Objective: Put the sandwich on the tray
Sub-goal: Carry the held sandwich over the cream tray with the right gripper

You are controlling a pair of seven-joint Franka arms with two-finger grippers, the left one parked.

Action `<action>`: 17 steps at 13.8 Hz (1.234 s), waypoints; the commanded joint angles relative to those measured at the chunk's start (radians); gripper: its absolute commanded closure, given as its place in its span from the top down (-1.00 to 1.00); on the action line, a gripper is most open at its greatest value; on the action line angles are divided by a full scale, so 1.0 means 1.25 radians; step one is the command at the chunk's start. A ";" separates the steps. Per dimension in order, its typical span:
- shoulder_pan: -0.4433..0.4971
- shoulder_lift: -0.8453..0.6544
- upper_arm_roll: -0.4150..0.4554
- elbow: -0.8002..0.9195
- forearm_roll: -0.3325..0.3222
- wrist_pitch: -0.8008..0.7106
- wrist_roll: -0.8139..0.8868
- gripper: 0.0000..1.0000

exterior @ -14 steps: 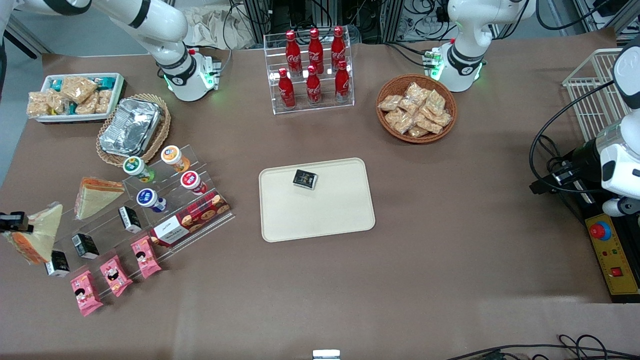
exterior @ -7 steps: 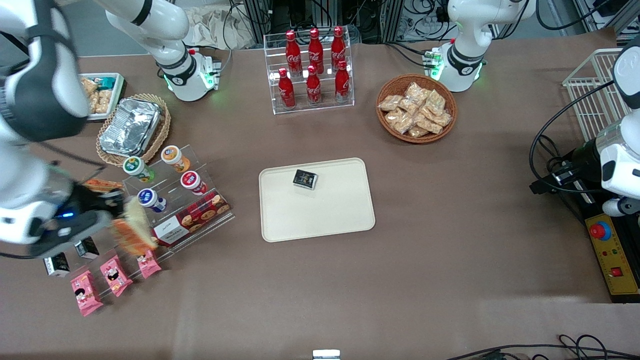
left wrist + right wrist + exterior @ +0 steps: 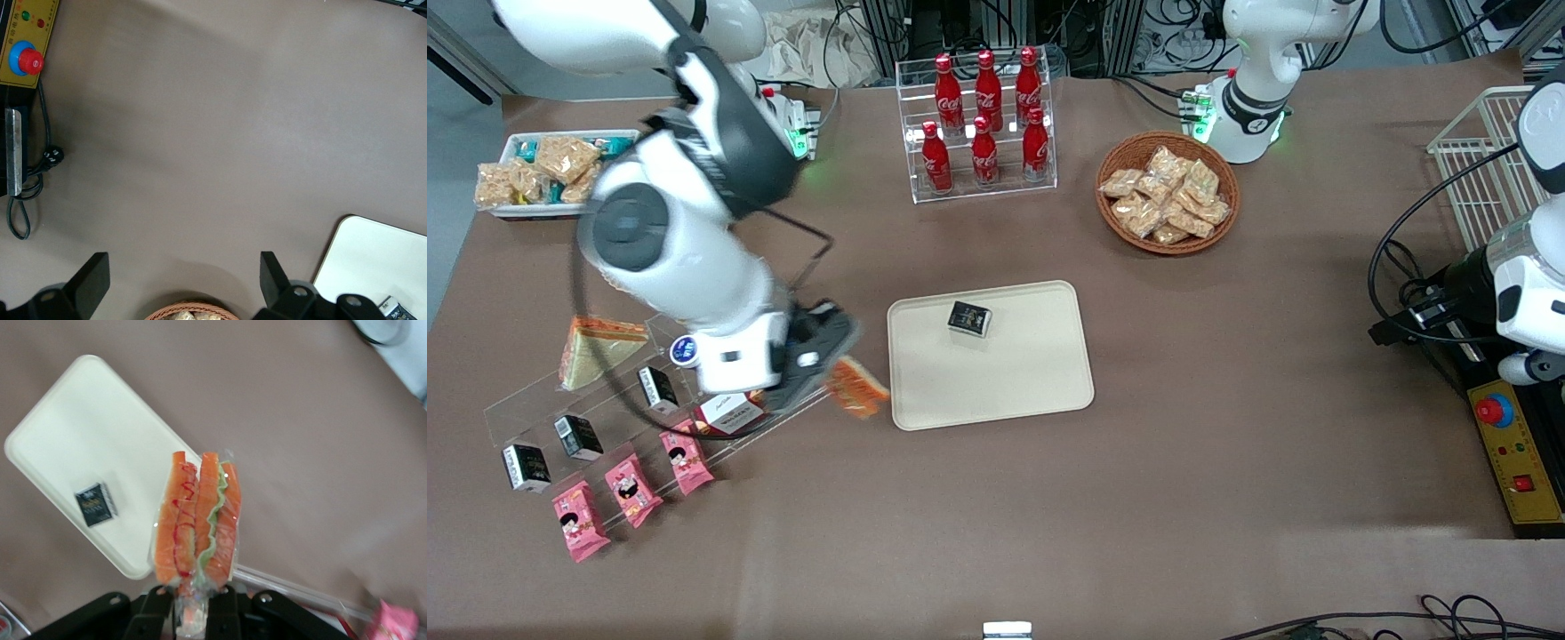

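I've swung my gripper (image 3: 845,378) off the snack rack (image 3: 694,391) to just short of the tray (image 3: 996,373). Fingers stay clamped on the sandwich (image 3: 197,520), which hangs near the tray rim; carry nearly done.

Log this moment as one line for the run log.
phase: carrying | gripper: shut on sandwich, in the air beside tray | tray holds: small black packet | sandwich placed: no

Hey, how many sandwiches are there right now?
2. One sandwich is clamped in the gripper, in the air just off the tray edge. A second sandwich sits on the acrylic rack. The arm could hide others.
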 commanded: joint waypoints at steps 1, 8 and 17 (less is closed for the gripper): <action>0.059 0.055 -0.001 0.012 -0.019 0.064 -0.010 -0.75; 0.218 0.221 -0.001 0.009 -0.272 0.252 -0.058 -0.75; 0.232 0.300 -0.004 -0.040 -0.390 0.346 -0.126 -0.72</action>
